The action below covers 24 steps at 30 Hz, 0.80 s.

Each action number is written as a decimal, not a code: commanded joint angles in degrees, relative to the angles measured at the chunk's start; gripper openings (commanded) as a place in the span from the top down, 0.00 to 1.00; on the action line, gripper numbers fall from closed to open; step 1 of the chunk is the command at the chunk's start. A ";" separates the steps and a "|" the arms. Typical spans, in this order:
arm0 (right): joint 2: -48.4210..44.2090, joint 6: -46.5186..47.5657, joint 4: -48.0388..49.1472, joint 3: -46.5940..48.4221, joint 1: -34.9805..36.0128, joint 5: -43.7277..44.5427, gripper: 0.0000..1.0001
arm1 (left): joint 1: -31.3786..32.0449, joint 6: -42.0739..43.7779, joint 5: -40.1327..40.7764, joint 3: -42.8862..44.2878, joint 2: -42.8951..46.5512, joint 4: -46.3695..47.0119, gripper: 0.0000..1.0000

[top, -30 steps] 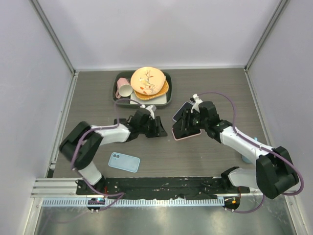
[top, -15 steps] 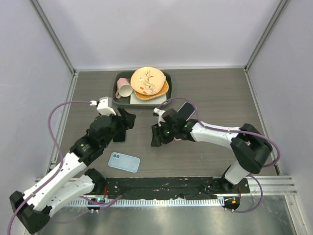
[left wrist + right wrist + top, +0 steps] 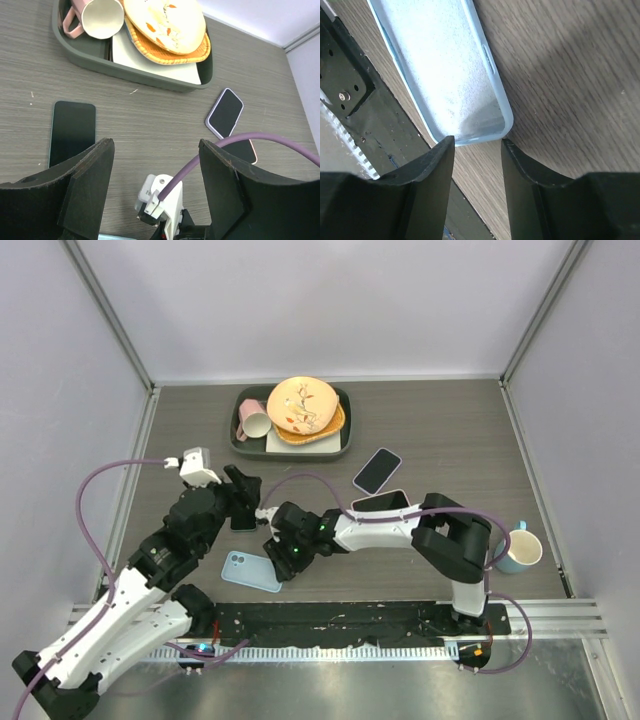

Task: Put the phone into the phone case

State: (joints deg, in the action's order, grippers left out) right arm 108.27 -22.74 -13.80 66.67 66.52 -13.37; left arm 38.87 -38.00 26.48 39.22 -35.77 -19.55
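A bare dark phone [image 3: 243, 519] [image 3: 73, 131] lies flat on the table. My left gripper [image 3: 245, 494] [image 3: 155, 145] hovers over it, open and empty, the phone just outside its left finger. The light blue phone case [image 3: 252, 571] [image 3: 445, 70] lies nearer the front rail. My right gripper [image 3: 286, 556] [image 3: 477, 145] stands open at the case's right end. Its fingertips are either side of that short edge, with nothing gripped. The right wrist's white camera mount [image 3: 161, 200] shows between my left fingers.
A dark tray [image 3: 345, 436] [image 3: 75, 56] at the back holds plates and a pink mug. A lilac-cased phone [image 3: 377, 470] [image 3: 225, 112] and a pink-cased phone [image 3: 385, 502] lie mid-table by the right arm. A pale blue mug [image 3: 522, 548] stands at the right. The black rail runs along the front.
The right gripper swept left from mid-table to the case's end, its jaws narrowing slightly. The left arm drew back left and its jaws widened; the dark phone now lies on the table.
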 commanded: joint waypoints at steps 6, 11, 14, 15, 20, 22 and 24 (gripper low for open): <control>4.76 -0.73 -5.79 3.46 2.65 9.75 0.85 | -0.11 1.00 3.58 -0.55 0.61 -1.54 0.27; 4.06 3.13 -7.46 2.32 1.60 16.00 0.99 | -0.11 0.38 3.94 -1.87 0.88 -1.98 0.27; 1.96 4.45 -8.26 0.31 -0.85 18.46 0.99 | -0.11 0.47 2.36 -1.69 -1.40 -2.07 0.27; 1.08 4.81 -8.34 -0.40 -1.91 18.90 0.99 | -0.11 0.56 1.83 -1.52 -3.15 -2.16 0.27; -4.99 6.74 -9.04 -5.85 -8.41 19.17 0.99 | -0.11 0.82 -0.73 -0.73 -8.35 -1.80 0.28; -7.97 7.45 -9.49 -7.69 -11.23 21.00 0.99 | -0.11 0.12 -0.20 -0.46 -10.36 -2.16 0.27; -10.26 9.28 -10.19 -8.92 -13.16 22.06 0.99 | -0.20 0.03 -1.07 -0.55 -11.51 -1.81 0.26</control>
State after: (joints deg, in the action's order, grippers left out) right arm 102.74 -19.16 -17.52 61.14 57.84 -1.34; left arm 38.87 -37.89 26.35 37.60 -45.87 -22.20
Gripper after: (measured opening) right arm 0.033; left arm 0.733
